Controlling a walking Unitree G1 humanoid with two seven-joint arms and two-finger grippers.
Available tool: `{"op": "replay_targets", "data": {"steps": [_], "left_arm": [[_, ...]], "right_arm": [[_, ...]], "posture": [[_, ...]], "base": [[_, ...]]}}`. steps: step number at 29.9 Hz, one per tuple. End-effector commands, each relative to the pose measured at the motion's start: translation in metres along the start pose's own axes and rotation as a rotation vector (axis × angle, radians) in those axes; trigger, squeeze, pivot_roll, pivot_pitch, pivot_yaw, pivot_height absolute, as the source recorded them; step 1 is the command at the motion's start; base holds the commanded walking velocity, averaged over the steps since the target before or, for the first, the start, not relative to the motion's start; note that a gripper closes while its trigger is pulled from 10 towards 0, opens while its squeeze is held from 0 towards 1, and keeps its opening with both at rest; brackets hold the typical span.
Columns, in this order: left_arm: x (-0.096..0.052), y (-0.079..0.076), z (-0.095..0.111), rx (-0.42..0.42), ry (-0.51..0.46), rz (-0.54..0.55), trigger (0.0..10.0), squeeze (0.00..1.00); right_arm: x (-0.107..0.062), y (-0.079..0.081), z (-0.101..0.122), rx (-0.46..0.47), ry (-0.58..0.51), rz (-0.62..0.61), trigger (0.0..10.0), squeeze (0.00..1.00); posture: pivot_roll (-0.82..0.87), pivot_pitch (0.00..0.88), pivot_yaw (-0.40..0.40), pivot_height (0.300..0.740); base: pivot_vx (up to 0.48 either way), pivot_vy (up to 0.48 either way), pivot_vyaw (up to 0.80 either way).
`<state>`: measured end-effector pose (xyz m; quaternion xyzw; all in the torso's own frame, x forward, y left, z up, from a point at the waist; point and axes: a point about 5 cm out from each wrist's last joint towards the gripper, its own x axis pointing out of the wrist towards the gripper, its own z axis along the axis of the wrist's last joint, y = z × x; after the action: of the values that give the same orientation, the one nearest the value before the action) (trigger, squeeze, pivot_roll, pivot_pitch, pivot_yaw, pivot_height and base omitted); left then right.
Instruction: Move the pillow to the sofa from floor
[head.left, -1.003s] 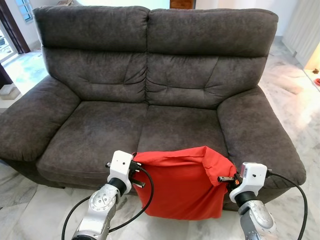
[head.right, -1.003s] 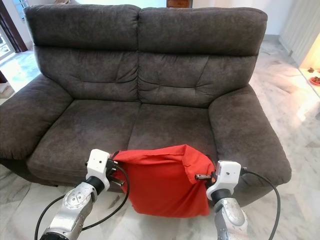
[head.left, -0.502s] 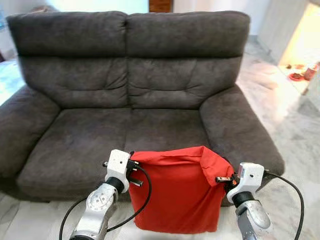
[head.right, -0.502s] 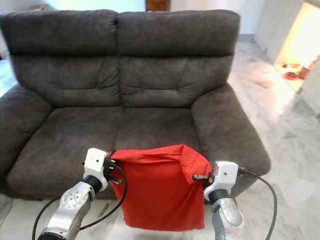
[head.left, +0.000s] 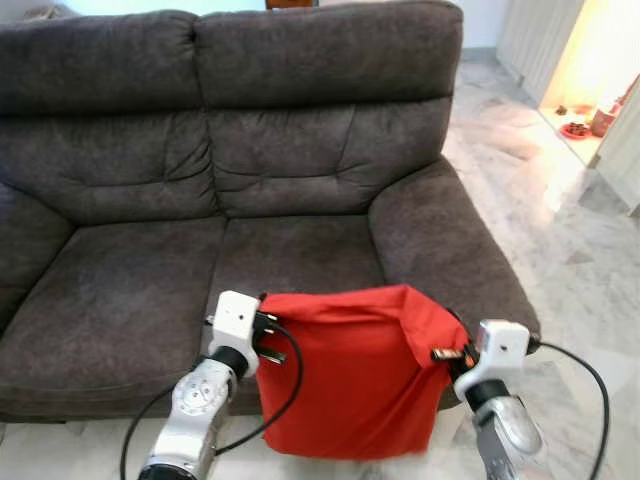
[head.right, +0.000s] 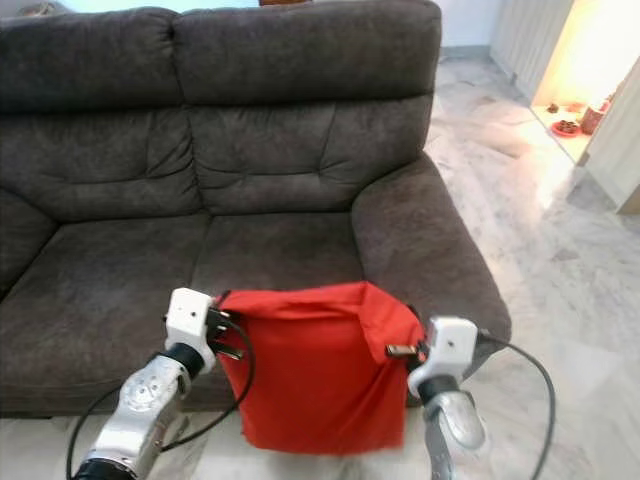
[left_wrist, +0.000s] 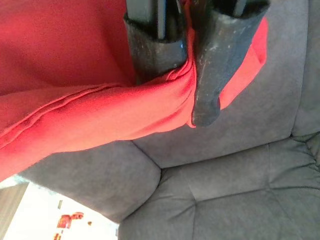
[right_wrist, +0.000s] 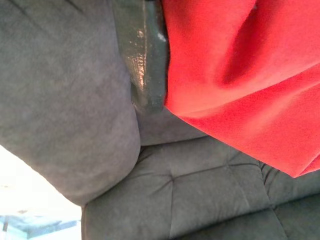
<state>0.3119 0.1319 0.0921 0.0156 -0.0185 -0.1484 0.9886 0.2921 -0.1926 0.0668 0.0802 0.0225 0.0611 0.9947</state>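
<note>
Red fabric pillow (head.left: 350, 380): hanging in front of dark grey upholstered sofa (head.left: 260, 180). Left tool (left_wrist: 186, 75) clenched on 1 top corner; right tool (head.left: 443, 354) grips the other.

Pillow (head.left: 350, 380) before sofa (head.left: 250, 180) (between both tools)

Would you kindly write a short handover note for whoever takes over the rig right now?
Left gripper: shut on the red pillow's upper left corner.
Right gripper: pinching the upper right corner, where the cloth folds over.
Pillow: hanging between both grippers, in front of the grey sofa's right seat cushion, by the right armrest.
Done: pillow lifted and brought to the sofa front.
Left: carry it forward over the seat, lower it, release both grippers.
</note>
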Motion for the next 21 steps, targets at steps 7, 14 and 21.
{"op": "replay_targets", "data": {"steps": [7,14,21], "left_arm": [[-0.002,0.033,0.043,0.125,-0.162,0.147,10.0,0.0],[-0.002,0.033,0.051,0.112,-0.19,0.167,10.0,0.0],[0.0,0.032,0.057,0.116,-0.199,0.173,10.0,0.0]], "right_arm": [[0.005,0.001,0.021,0.003,-0.104,-0.004,10.0,0.0],[0.012,0.003,0.031,-0.034,-0.133,-0.009,10.0,0.0],[0.014,0.004,0.038,-0.064,-0.158,-0.006,10.0,0.0]], "posture": [[0.01,0.094,0.043,0.74],[0.01,0.079,0.049,0.74],[-0.01,0.062,0.058,0.74]], "base": [[0.0,0.0,0.0],[0.0,0.0,0.0],[0.0,0.0,0.0]]}}
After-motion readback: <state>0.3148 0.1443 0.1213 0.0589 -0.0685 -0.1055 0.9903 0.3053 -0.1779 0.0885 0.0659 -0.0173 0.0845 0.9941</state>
